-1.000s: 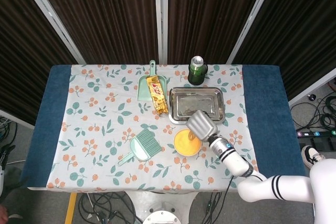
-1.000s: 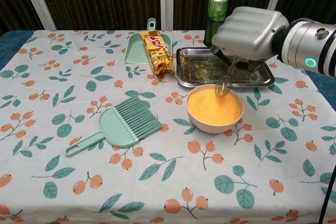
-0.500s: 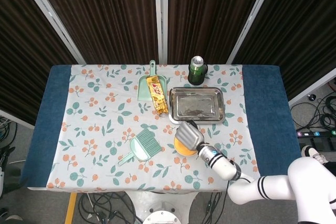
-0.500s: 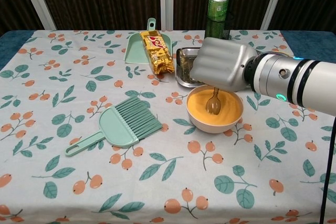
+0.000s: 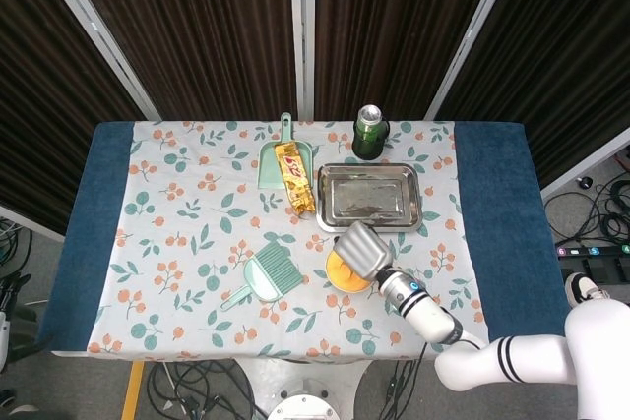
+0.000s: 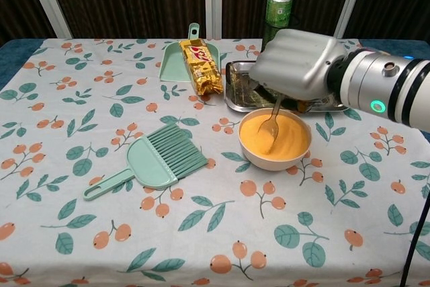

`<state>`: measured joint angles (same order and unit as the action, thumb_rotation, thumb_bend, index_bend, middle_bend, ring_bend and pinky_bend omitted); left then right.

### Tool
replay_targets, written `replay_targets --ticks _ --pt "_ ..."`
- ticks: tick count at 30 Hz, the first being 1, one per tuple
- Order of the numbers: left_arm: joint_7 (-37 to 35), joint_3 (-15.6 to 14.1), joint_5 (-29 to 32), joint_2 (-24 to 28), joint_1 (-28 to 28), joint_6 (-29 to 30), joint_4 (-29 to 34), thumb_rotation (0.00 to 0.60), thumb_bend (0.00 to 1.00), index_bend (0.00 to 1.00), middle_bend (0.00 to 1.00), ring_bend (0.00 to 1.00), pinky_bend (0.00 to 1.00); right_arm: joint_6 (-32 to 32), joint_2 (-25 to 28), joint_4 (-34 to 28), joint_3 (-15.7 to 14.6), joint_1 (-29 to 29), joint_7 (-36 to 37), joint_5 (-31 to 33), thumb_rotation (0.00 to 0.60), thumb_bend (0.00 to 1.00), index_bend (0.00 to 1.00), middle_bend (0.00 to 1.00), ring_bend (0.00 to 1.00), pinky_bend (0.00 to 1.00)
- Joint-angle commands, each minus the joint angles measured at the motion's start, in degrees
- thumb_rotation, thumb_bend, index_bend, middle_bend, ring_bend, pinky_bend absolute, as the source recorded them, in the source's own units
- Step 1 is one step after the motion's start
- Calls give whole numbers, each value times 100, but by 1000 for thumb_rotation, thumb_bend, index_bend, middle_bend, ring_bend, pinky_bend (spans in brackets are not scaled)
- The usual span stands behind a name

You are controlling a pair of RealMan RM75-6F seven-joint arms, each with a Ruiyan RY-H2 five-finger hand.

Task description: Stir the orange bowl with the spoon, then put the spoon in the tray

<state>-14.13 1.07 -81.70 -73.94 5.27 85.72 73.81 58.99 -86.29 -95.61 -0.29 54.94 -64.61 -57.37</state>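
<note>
The orange bowl [image 6: 275, 142] stands on the flowered cloth just in front of the metal tray [image 6: 243, 84], and shows partly under my hand in the head view [image 5: 342, 274]. My right hand [image 6: 300, 68] [image 5: 363, 250] hovers over the bowl's far side and grips a clear plastic spoon [image 6: 269, 121]. The spoon points down, its tip in the orange contents at the middle of the bowl. The tray [image 5: 369, 195] holds nothing that I can see. My left hand appears at the left edge of the head view.
A green can [image 6: 279, 12] stands behind the tray. A snack packet [image 6: 201, 65] lies on a green dustpan [image 6: 180, 56] left of the tray. A green hand brush [image 6: 156, 160] lies left of the bowl.
The right hand swung left over the bowl and dipped the spoon in, then drew back slightly right. The spoon's tip has moved from the bowl's far rim into the contents.
</note>
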Motion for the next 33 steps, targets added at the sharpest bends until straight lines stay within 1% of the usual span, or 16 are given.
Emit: replay_targets --ticks 1,7,13,19,24,28,33 --pt "4 1 -2 1 0 3 5 600 104 176 179 116 137 12 120 2 -6 -6 -49 44 600 418 718 961 1000 1000" --pt "19 -1 -3 1 -17 -32 17 600 104 176 179 116 137 -85 117 278 -98 130 -397 -6 600 418 722 961 1000 1000" --pt "-17 -3 45 0 -3 -77 -6 600 104 176 179 116 136 -113 -210 775 -292 291 -986 -320 600 419 737 966 1000 1000" --pt "-49 -8 54 -19 2 -97 -42 600 104 176 179 116 137 -197 -503 905 -404 282 -1085 -470 600 419 745 970 1000 1000" --pt "-72 -12 59 -19 16 -96 -63 600 104 176 179 116 137 -183 -585 803 -361 175 -855 -440 600 419 747 971 1000 1000" --pt "-72 -9 56 -14 26 -77 -60 600 104 176 179 116 136 -81 -483 529 -167 -5 -288 -295 600 419 754 972 1000 1000" --pt "-30 -10 10 -7 7 -59 -24 600 104 176 179 116 137 -122 -243 222 120 -211 497 162 600 419 758 973 1000 1000"
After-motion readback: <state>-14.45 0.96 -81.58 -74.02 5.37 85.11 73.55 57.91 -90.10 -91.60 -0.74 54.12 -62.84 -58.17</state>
